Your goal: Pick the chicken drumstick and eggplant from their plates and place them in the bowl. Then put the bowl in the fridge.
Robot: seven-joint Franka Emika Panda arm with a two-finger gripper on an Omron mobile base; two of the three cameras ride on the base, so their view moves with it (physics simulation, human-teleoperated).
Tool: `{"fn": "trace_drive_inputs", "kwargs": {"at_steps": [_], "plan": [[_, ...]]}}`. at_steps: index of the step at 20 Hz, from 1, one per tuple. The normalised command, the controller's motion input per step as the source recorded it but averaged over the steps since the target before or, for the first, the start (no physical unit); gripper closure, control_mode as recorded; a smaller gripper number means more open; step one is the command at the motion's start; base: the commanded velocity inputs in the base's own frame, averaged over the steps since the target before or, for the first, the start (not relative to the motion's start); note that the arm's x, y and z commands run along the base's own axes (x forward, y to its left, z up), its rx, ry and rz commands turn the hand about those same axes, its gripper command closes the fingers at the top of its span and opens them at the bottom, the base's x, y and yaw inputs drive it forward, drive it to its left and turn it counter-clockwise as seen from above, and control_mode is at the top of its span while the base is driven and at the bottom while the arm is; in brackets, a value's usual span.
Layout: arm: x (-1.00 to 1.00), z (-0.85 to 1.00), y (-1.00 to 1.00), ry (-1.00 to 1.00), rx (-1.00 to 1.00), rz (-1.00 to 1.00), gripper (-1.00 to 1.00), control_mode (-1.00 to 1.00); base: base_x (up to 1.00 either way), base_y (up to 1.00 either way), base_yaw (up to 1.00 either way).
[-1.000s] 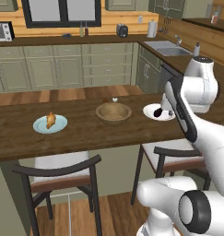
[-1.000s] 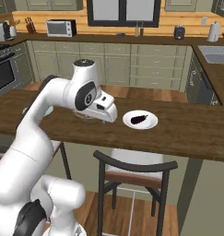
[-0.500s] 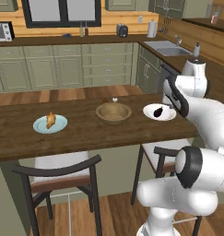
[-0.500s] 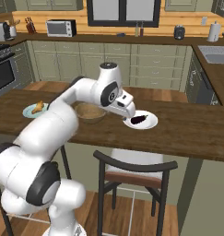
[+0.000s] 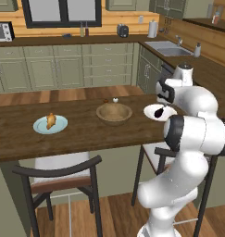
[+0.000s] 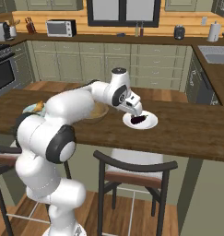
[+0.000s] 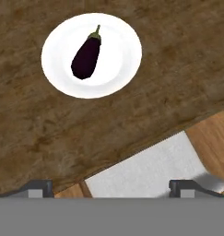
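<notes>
The dark purple eggplant (image 7: pixel 86 57) lies on a white plate (image 7: pixel 120 69) at the right end of the wooden counter (image 5: pixel 86 134). My gripper (image 7: pixel 114 186) hangs open above it, nearer the counter's front edge, with nothing between its fingertips (image 7: pixel 37 186). From the base views, the gripper (image 6: pixel 136 111) hovers just over the eggplant (image 6: pixel 139 119). The wooden bowl (image 5: pixel 114 112) sits mid-counter, left of the white plate (image 5: pixel 151 112). The chicken drumstick (image 5: pixel 50 120) rests on a pale blue plate (image 5: pixel 58 126) at the left. The fridge is out of view.
Two small shakers (image 5: pixel 115 99) stand just behind the bowl. Dark-framed chairs with white cushions (image 5: pixel 58 166) are tucked under the counter's front edge; one cushion (image 7: pixel 150 166) lies below the gripper. Cabinets and a sink (image 5: pixel 171 48) line the far wall.
The arm has reached forward, toward the white plate with the eggplant. The gripper stays open. Nothing on the counter has moved.
</notes>
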Motion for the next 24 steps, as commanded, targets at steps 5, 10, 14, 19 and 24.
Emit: {"fn": "trace_drive_inputs", "kwargs": {"at_steps": [5, 10, 14, 19, 24], "plan": [[0.97, -0.33, -0.09, 0.1, 0.06, 0.0, -1.0, -1.0, 0.0, 0.0, 0.0], [0.7, -0.44, -0.18, 0.05, 0.0, 0.0, -1.0, -1.0, 0.0, 0.0, 0.0], [0.5, -0.35, -0.33, 0.0, 0.01, 0.04, -1.0, -1.0, 0.0, 0.0, 0.0], [0.43, -0.48, -0.08, -0.01, 0.0, 0.02, -1.0, -1.0, 0.0, 0.0, 0.0], [0.51, -0.3, 0.0, 0.0, 0.0, 0.0, -1.0, -1.0, 0.0, 0.0, 0.0]]}}
